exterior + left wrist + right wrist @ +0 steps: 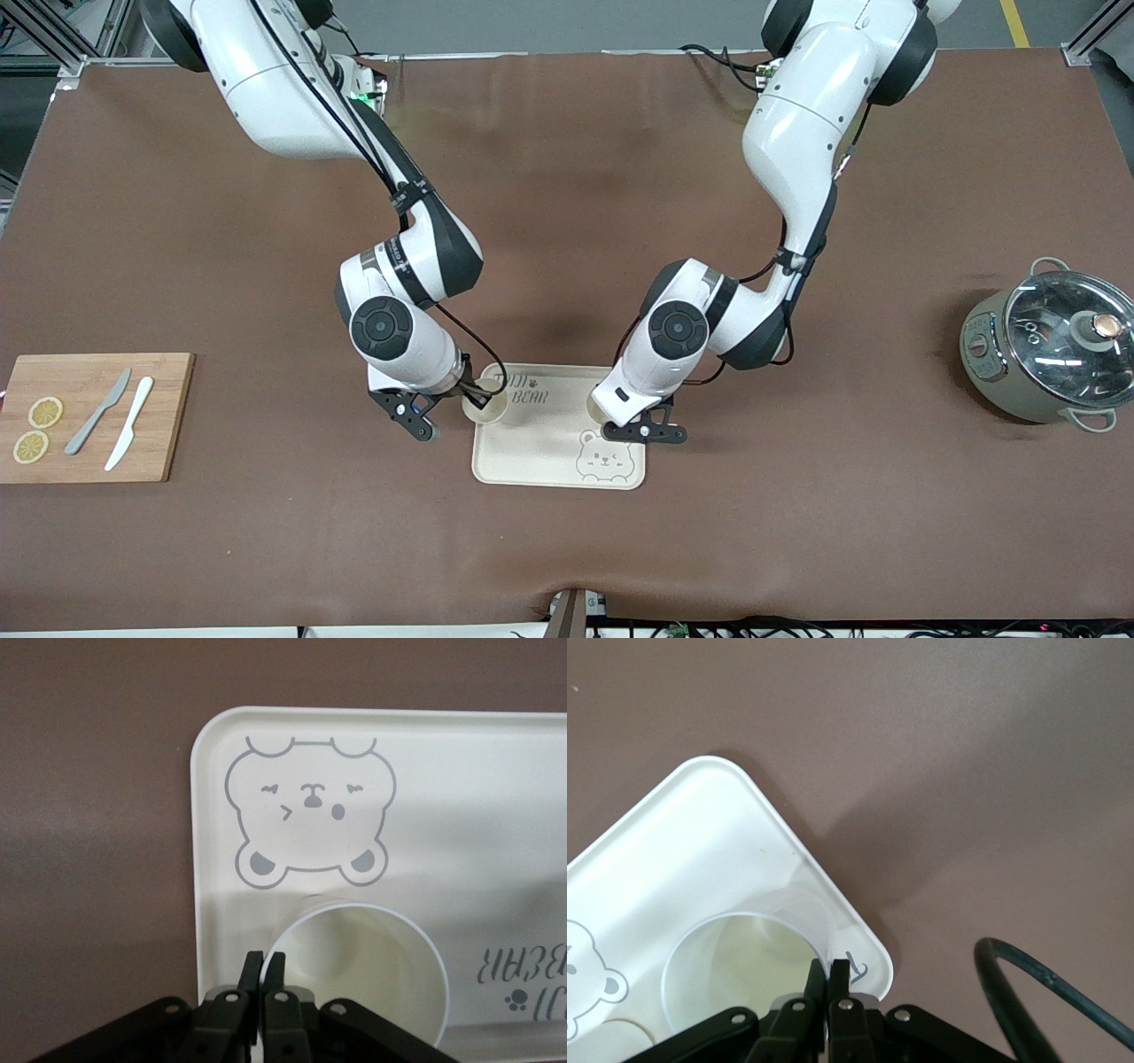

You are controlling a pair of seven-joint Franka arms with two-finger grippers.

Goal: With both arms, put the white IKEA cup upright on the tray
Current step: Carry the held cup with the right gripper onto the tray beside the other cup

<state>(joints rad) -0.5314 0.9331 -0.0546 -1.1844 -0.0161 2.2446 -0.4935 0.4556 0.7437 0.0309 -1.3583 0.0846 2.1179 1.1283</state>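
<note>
Apparently two white cups are upright and empty, mouths up, one on the tray (567, 461) and one held above it. One cup (485, 403) is held above the tray corner toward the right arm's end, its rim pinched by the closed right gripper (468, 396). A second cup (359, 970) stands by the opposite short edge, rim clamped by the closed left gripper (263, 967). One pot (1050, 350) sits on the worktop (266, 549).

The front view looks down from high across the brown surface (567, 549), facing both arms. Each wrist view peers close over its own pincer — all three share the cream rectangular bear-printed tray (540, 456) (496, 780) (682, 859).
</note>
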